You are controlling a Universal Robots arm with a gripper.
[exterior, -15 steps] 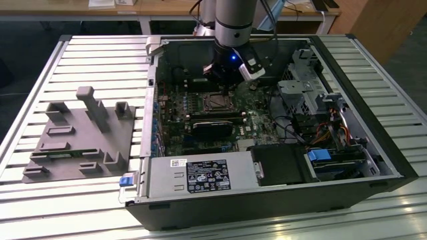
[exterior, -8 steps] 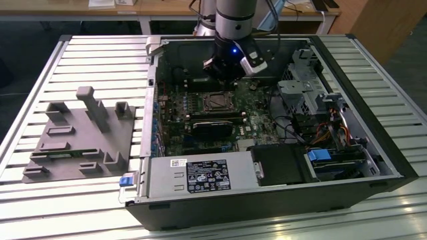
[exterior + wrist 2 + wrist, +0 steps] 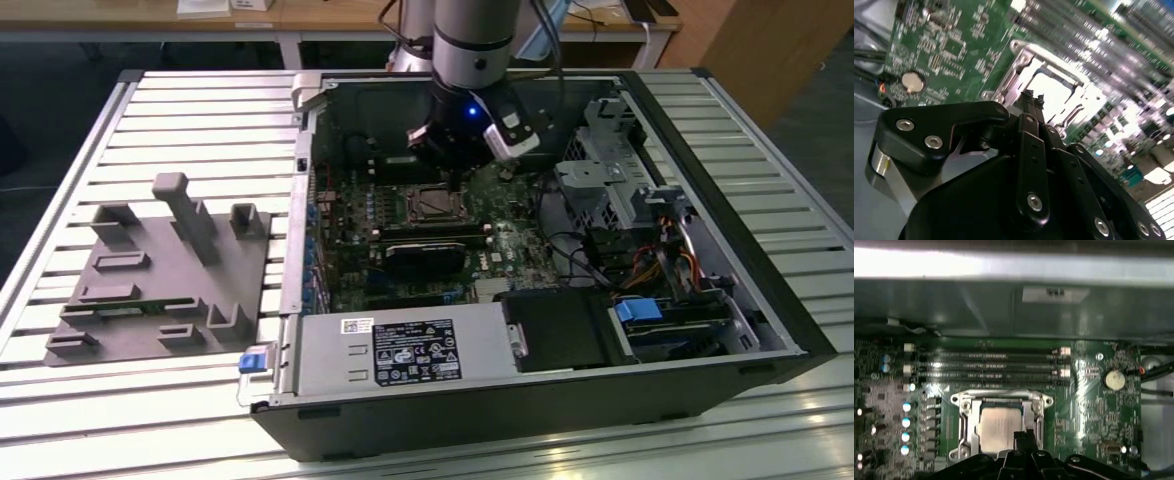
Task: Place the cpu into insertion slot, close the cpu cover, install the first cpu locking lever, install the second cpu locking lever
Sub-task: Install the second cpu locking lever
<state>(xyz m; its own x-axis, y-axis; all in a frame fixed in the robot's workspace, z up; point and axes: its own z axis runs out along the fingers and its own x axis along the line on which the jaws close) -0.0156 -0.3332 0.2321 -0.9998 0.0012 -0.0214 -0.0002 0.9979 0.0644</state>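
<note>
Pale silvery cpu (image 3: 999, 427) sits flat in the insertion slot (image 3: 965, 427) on the green board; the silvery cpu cover (image 3: 1002, 399) frames it, lying down over the slot, chip face showing through its window.

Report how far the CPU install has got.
Done, by the look of it: the cpu lies in the insertion slot, its pale face showing through the window of the cpu cover, which looks folded down over it. In hand: the gripper, fingers together, sits at the socket's edge with nothing visibly held. Left: whether either locking lever is latched cannot be told from these views.
</note>
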